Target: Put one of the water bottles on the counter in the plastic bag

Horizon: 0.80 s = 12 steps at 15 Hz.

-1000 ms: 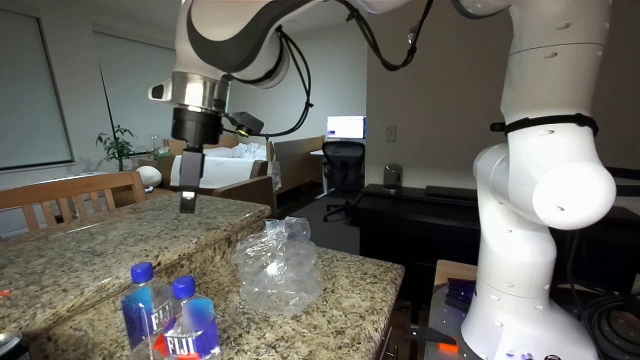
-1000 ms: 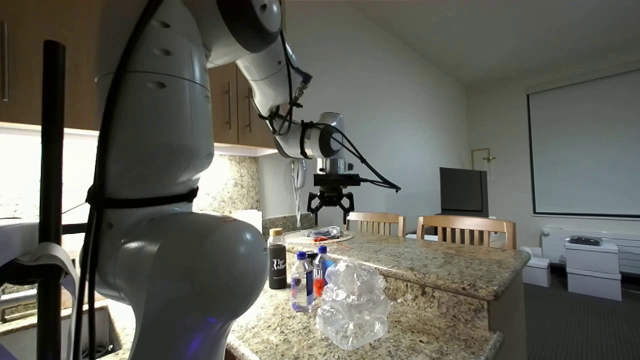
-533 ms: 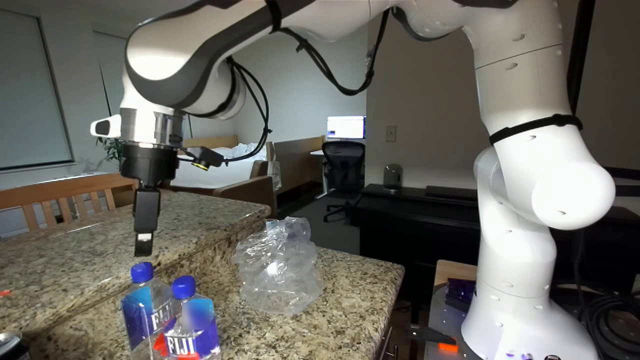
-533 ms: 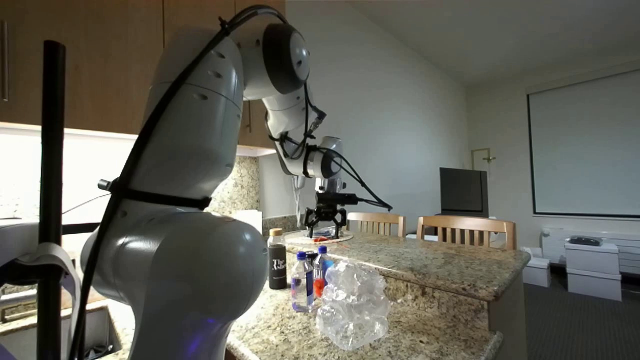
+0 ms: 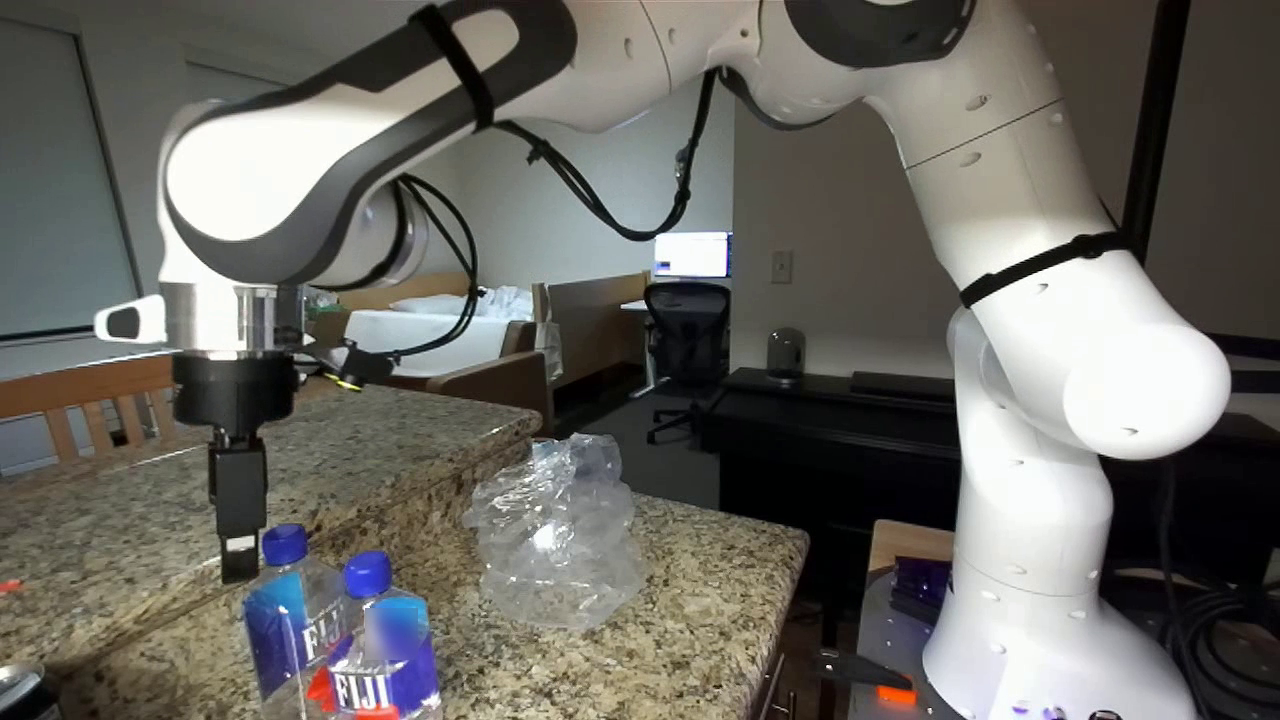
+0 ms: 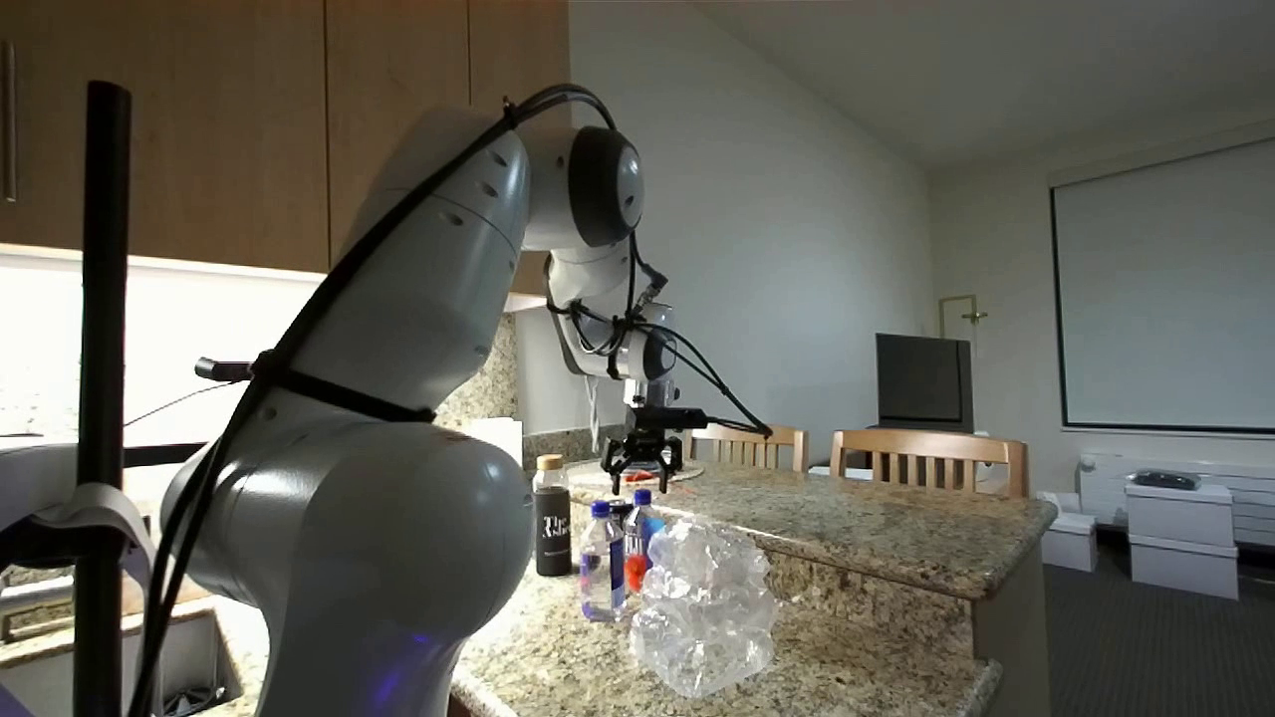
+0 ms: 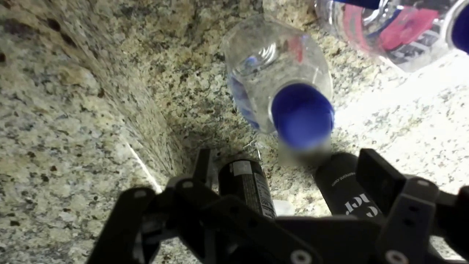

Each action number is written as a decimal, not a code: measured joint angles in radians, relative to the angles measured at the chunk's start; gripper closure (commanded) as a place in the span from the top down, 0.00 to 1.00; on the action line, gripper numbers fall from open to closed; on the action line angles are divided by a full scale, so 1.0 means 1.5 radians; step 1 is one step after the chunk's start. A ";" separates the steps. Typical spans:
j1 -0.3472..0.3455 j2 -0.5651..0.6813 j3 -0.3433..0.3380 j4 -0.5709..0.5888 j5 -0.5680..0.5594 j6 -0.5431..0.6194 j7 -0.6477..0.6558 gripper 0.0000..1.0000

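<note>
- On the lower bench [image 5: 695, 600], a clear, blue-capped water bottle [image 5: 285, 625] stands upright near the raised ledge [image 5: 420, 430]; a second water bottle [image 5: 385, 640] stands close beside it.
- Near both, the clear plastic bag [image 5: 558, 540] sits on the same bench, puffed and crumpled; its mouth cannot be made out.
- The hand [image 6: 639, 485] points straight down by the bottle nearer the ledge, its fingers spread wide apart, nothing held.
- In the wrist view, that bottle's blue cap [image 7: 302, 113] lies just ahead of the fingertips [image 7: 202, 165], not between them. A dark can [image 7: 243, 183] and a dark bottle [image 7: 344, 187] show lower in that view, partly hidden by the hand.
- This looks like the reach for a grasp, so the hand probably has to shift toward the cap before it grips.
- If it drops straight from here, a fingertip could catch the cap's edge and tip the bottle, or the grip could meet only air.
- With the ledge so near, the finger on that side may scrape it; the opposite finger, shifting over, may knock the second bottle.
- A pinch on the smooth, round cap alone might slip or let the bottle swing.
- Probably light and loose, the bag may slide or fold under the bottle.
</note>
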 measured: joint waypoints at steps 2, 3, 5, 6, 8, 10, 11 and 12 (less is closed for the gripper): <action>0.001 0.019 0.000 0.021 -0.035 -0.022 0.005 1.00; 0.002 0.027 0.000 0.032 -0.050 -0.034 0.007 1.00; 0.003 0.037 0.000 0.050 -0.072 -0.053 0.007 1.00; 0.004 0.041 0.000 0.057 -0.078 -0.061 0.007 1.00; 0.006 0.048 0.000 0.068 -0.085 -0.074 0.007 0.73; 0.008 0.051 0.000 0.076 -0.086 -0.086 0.007 0.59; 0.009 0.053 0.000 0.080 -0.086 -0.093 0.007 0.53; 0.009 0.055 0.000 0.084 -0.087 -0.099 0.007 0.45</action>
